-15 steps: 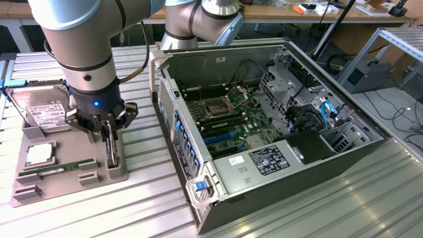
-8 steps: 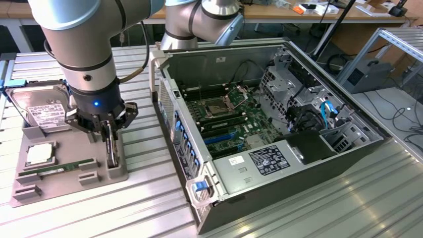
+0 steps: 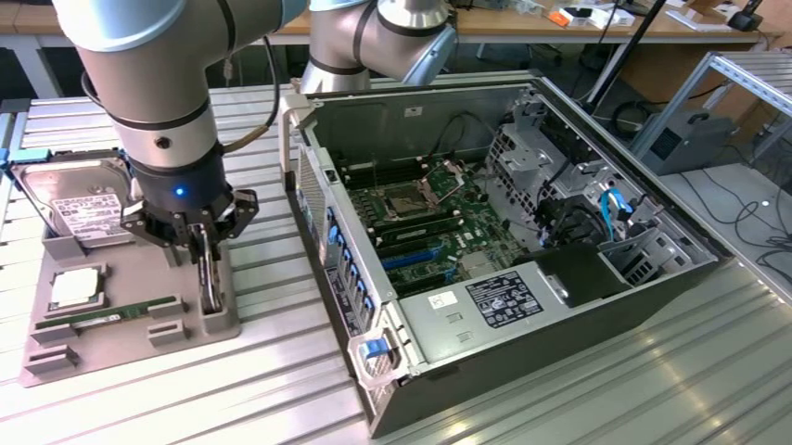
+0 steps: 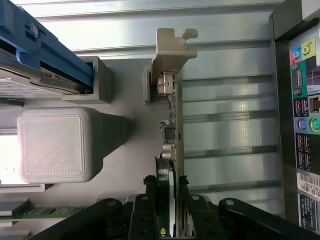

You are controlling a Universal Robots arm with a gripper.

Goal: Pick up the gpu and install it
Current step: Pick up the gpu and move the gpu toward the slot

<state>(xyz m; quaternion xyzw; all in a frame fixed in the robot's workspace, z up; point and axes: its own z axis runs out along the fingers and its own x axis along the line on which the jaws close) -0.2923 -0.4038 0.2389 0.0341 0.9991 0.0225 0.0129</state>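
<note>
The gripper (image 3: 202,243) is down over the grey tray (image 3: 185,350) at the exterior view's left, fingers clamped on the gpu (image 3: 211,287). The card stands on its edge along the tray side nearest the computer case (image 3: 315,213). In the wrist view, the gripper (image 4: 167,187) pinches the gpu (image 4: 173,125) edge-on, with the silver bracket (image 4: 172,50) at the far end, tight beside a tray post (image 4: 147,85). The hard drive (image 3: 81,209) and RAM stick (image 3: 106,315) sit on the tray's other side. A strip of bare slatted table (image 3: 266,278) separates tray and case, and the case lies open-topped with its motherboard (image 3: 433,222) exposed.
</note>
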